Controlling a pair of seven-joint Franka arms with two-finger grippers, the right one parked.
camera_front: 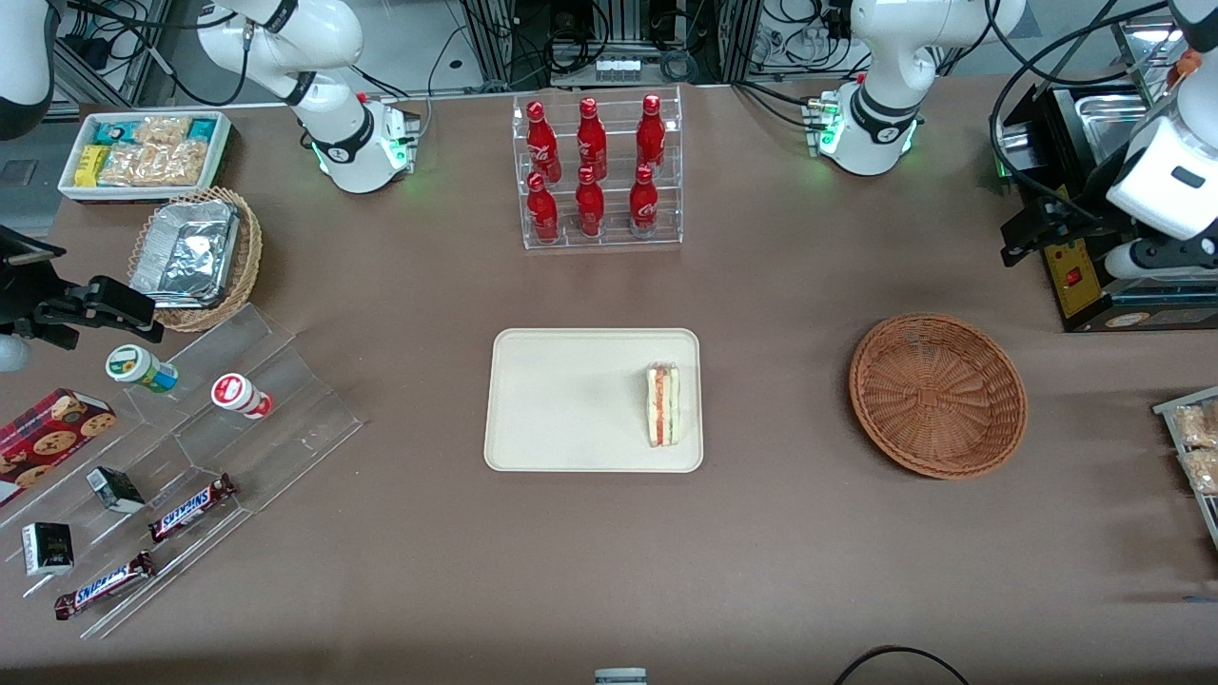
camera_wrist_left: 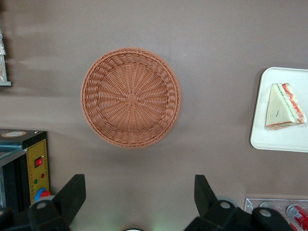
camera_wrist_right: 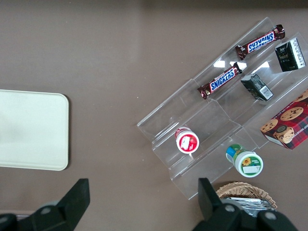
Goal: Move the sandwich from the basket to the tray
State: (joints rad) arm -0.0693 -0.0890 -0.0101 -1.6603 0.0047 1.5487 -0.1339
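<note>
The sandwich was seen lying on the tray, close to the rim nearest the basket. The basket stood apart on the surface. The gripper was held above the surface beside the basket, its fingers spread wide with nothing between them.

Reddish-brown woven basket, cream tray, tan sandwich layered white, orange-red, green.
</note>
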